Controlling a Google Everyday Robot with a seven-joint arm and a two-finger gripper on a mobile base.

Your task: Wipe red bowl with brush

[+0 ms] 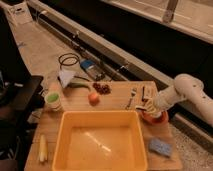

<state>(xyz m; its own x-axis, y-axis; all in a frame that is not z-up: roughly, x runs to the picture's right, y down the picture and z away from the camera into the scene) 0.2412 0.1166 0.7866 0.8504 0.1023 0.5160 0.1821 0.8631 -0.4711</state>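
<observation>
The red bowl sits on the wooden board at the right, just past the yellow tub's far right corner; only its rim shows under the gripper. My gripper comes in from the right on the white arm and hangs right over the bowl. A pale whitish shape at its tip, the brush, sits at the bowl's left rim, and the gripper appears to hold it.
A big yellow tub fills the board's front. A blue sponge lies at the front right. A silver fork, an orange fruit, grapes and a green cup lie on the board.
</observation>
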